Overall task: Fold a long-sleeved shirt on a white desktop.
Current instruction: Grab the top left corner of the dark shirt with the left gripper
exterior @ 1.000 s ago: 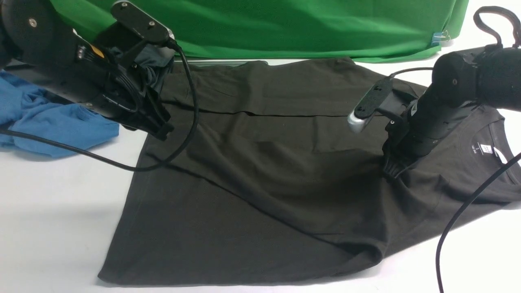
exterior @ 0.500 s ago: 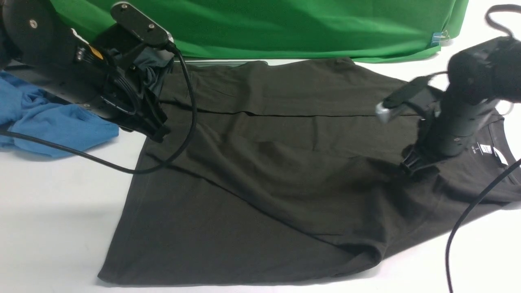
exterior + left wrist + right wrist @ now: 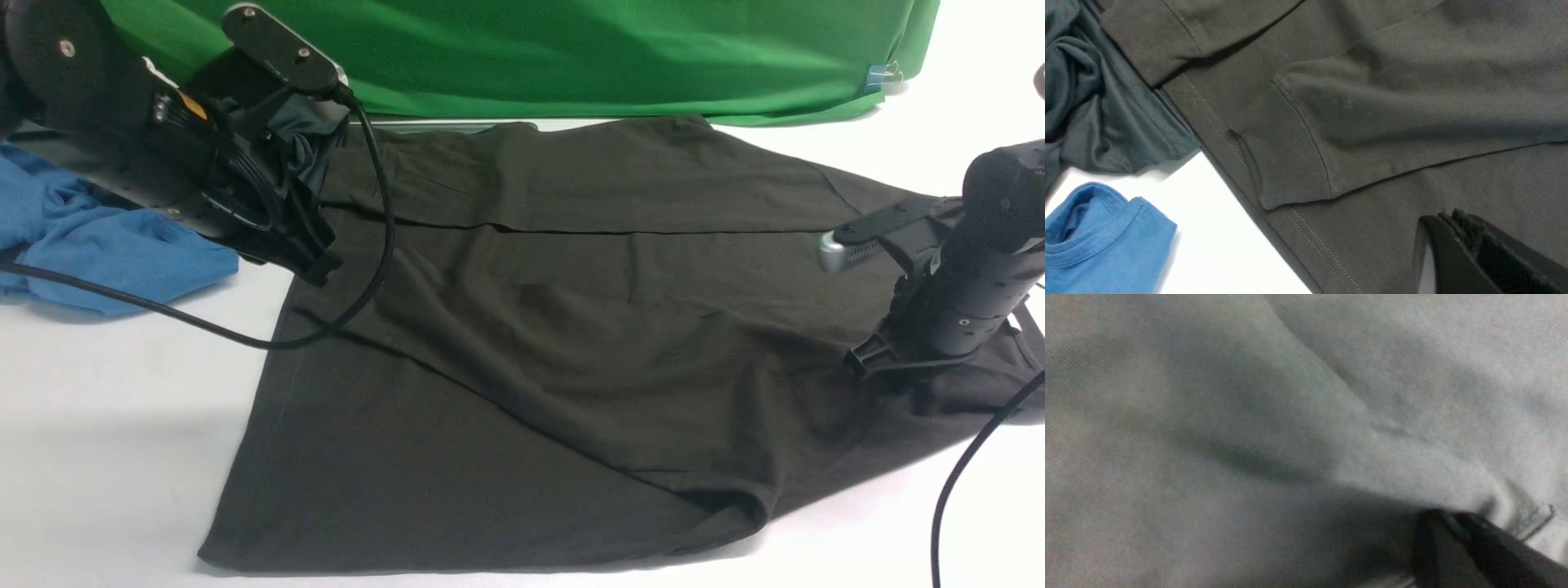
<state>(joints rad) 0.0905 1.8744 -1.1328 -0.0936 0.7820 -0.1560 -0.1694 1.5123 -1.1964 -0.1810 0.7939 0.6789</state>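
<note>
The large, matte brownish-black long-sleeved shirt (image 3: 522,343) lies spread across the broad white worktop (image 3: 106,441), partly folded, hem to the left and neck end at the right. The right jaws are closing on a ridge of its cloth near that right end — the left jaws, closed and holding nothing, hover over the shirt's left edge, beside a crumpled bright blue garment (image 3: 98,245).

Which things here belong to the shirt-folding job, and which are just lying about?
Job in hand:
long-sleeved shirt, spread on the white desktop; left gripper over its left edge; right gripper closing on fabric at its right end.

Lying about:
blue garment and bluish-charcoal garment at the left; green cloth along the back.
</note>
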